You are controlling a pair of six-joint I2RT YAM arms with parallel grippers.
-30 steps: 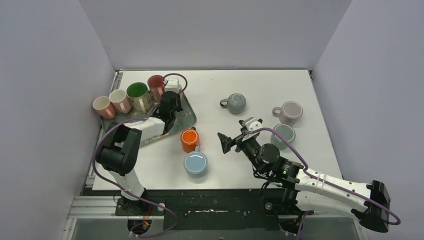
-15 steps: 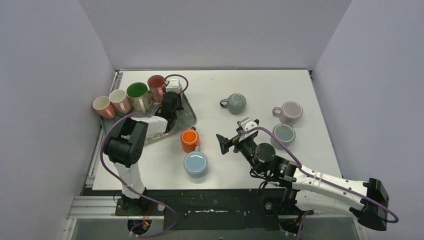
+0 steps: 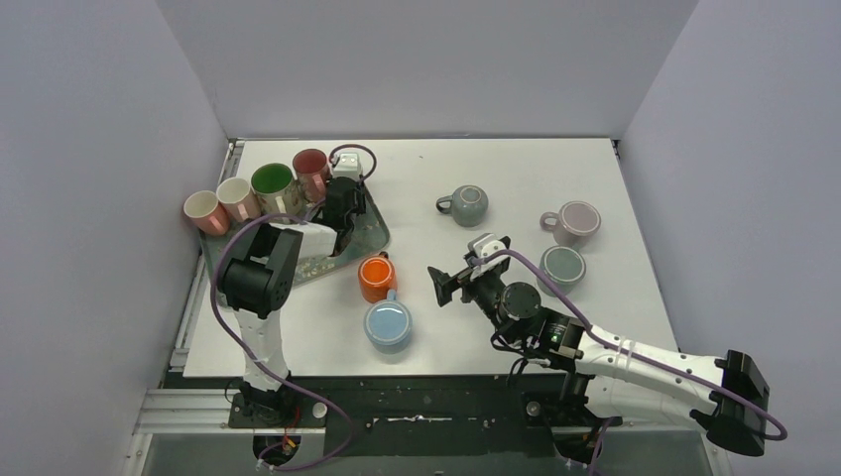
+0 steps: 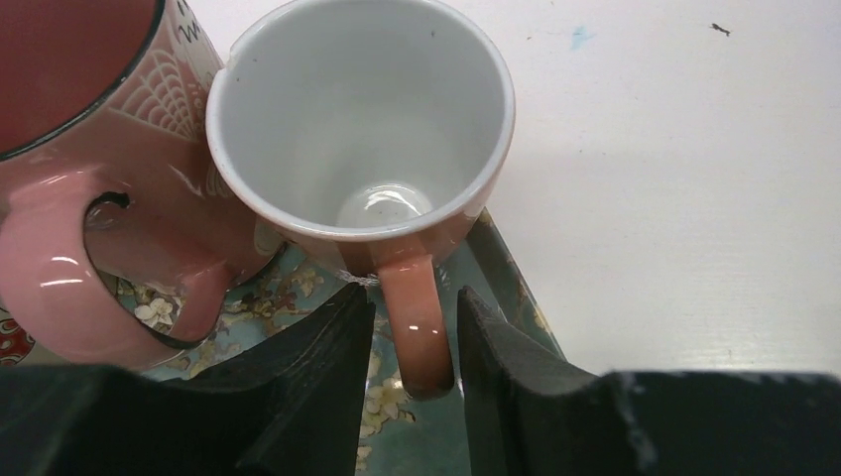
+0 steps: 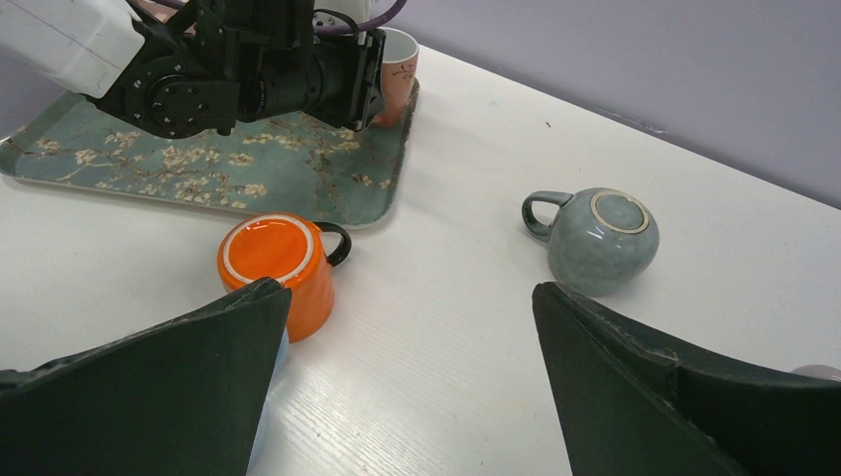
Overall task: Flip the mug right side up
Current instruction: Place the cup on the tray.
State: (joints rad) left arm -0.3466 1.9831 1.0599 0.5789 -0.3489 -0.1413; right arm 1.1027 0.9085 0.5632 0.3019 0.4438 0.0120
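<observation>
Robot lab test cell. White desk [image 3: 516,169] boxed in on three sides by plain grey partition walls [image 3: 426,59]. Two robot arms [image 3: 253,283] bolted at its near edge on aluminium framing [image 3: 188,412], with purple cables [image 3: 213,332] looping loose.

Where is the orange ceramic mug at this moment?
In the top view, the orange ceramic mug stands upside down left of the white table's centre, between the teal floral tray and the light blue mug.
</observation>
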